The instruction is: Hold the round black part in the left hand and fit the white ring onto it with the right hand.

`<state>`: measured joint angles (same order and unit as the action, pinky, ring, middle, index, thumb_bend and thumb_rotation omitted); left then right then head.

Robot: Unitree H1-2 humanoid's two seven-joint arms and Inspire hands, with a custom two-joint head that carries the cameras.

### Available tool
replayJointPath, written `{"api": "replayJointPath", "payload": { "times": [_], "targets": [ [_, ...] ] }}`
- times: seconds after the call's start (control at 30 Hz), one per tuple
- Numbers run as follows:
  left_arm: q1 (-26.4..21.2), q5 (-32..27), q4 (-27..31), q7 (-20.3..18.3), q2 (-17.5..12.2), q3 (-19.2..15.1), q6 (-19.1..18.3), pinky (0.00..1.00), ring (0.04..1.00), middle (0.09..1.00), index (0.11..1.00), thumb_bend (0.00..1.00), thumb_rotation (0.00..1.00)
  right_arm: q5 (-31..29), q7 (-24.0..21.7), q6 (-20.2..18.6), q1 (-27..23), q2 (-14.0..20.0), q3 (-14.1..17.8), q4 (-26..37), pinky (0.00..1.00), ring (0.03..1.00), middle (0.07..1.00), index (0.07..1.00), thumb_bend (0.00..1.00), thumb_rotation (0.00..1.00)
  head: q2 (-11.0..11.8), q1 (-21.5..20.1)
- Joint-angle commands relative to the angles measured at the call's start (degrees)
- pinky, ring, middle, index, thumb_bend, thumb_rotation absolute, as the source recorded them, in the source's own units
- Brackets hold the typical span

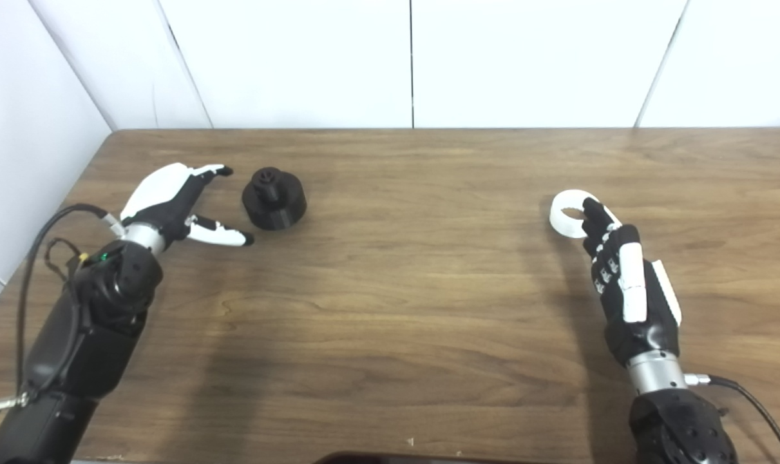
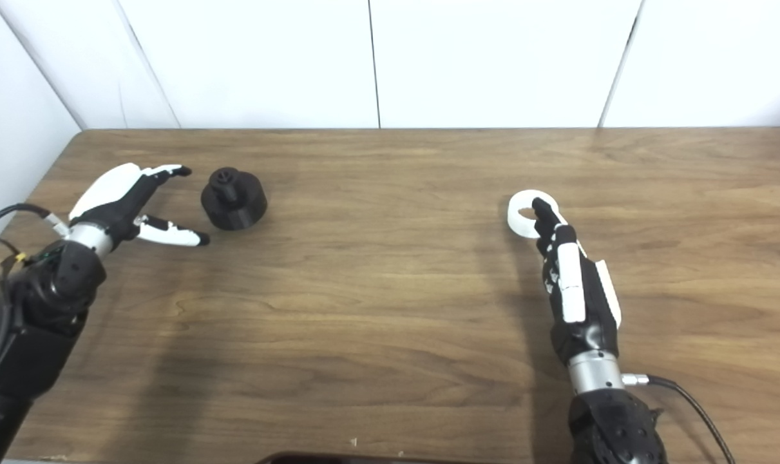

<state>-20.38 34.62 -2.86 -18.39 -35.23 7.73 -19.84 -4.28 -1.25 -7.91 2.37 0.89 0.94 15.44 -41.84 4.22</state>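
Note:
The round black part (image 1: 274,198), a squat disc with a small knob on top, stands on the wooden table (image 1: 415,290) at the left. Just left of it lies my left hand (image 1: 177,203), open, fingers and thumb spread toward the part with a small gap between. The white ring (image 1: 569,212) is at the right, tilted up so its hole faces me. My right hand (image 1: 615,270) is shut on its right side, fingertips (image 2: 544,216) overlapping the rim; that side of the ring is hidden.
White wall panels stand behind the table's far edge (image 1: 415,129). A cable (image 1: 42,225) loops off my left forearm, and another (image 1: 744,399) trails from my right wrist. A dark object (image 1: 390,459) peeks in at the bottom edge.

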Motion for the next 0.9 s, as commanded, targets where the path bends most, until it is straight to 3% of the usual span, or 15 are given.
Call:
{"api": "replayJointPath", "payload": {
  "times": [0.0, 0.33, 0.6, 0.87],
  "targets": [
    [-3.7, 1.0, -0.1, -0.1, -2.3, -0.1, -0.1, 0.9, 0.983, 0.943, 0.872, 0.89, 0.27, 0.0, 0.1, 2.8, 0.1, -0.5, 0.0, 1.1, 1.0, 0.972, 0.954, 0.894, 0.59, 1.0, 0.0, 0.1],
    [-5.2, 1.6, -3.4, -0.5, -1.7, 1.4, 0.7, 0.88, 0.97, 0.934, 0.862, 0.89, 0.31, -0.4, 0.0, 2.3, 0.5, -0.4, 0.1, 1.9, 1.0, 0.986, 0.964, 0.905, 0.6, 1.0, 0.1, 0.0],
    [-6.1, 1.8, -3.9, -1.4, -1.4, 2.0, -0.9, 0.86, 0.978, 0.943, 0.863, 0.88, 0.28, 0.0, 0.1, 2.5, 1.1, -0.5, 0.0, 2.4, 1.0, 0.984, 0.959, 0.899, 0.59, 1.0, 0.0, -0.4],
    [-6.5, 1.3, -5.9, -0.3, -1.2, 2.2, 0.3, 0.87, 0.979, 0.93, 0.846, 0.88, 0.27, 0.0, 0.0, 2.4, 1.5, -0.1, 0.3, 3.1, 1.0, 0.976, 0.956, 0.905, 0.58, 1.0, -0.1, -0.4]
  ]
}}
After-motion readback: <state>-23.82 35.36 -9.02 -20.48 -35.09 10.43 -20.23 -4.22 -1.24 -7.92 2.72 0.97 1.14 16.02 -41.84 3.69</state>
